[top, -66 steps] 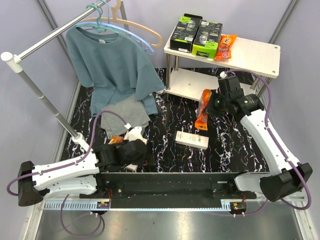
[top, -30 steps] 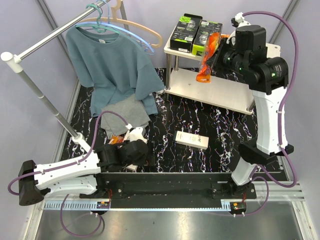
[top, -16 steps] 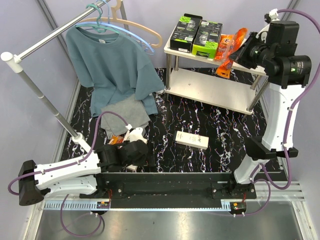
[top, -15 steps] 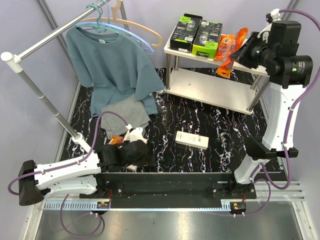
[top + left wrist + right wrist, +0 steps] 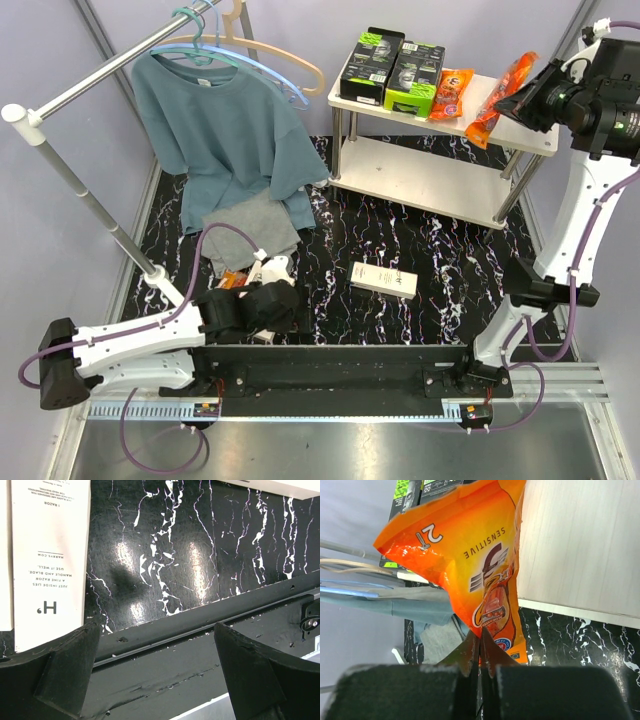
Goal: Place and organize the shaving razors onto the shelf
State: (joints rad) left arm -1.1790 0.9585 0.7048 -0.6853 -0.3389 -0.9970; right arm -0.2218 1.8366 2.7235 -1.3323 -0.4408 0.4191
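The right tool (image 5: 512, 97) is high in the upper right of the overhead view, its jaws pressed together on one edge of an orange razor pack (image 5: 494, 102). The pack hangs tilted over the right part of the shelf's (image 5: 524, 130) top board. Whether it touches the board cannot be told. In the right wrist view the two fingers meet on the pack's bottom edge, the pale board fills the upper right and the print reads "SENSITIVE" (upside down).

On the left part of the same board stand two black-and-green boxes (image 5: 372, 55) side by side. A second orange pack (image 5: 452, 93) lies flat just beside them. The lower board carries nothing that can be made out.

A slim white box (image 5: 384, 279) lies on the black marbled desk (image 5: 450, 240), near the middle of the frame and well apart from the shelf.

The left tool (image 5: 156, 630) sits low at the near edge of the desk, at lower left in the overhead view, with its jaws wide apart and gripping nothing. In its wrist view another white box (image 5: 50, 555) lies at upper left, just beside the left finger (image 5: 60, 670).

A teal shirt (image 5: 225, 130) hangs from a metal rail (image 5: 100, 80) at upper left, with a folded grey cloth (image 5: 250, 225) below it.
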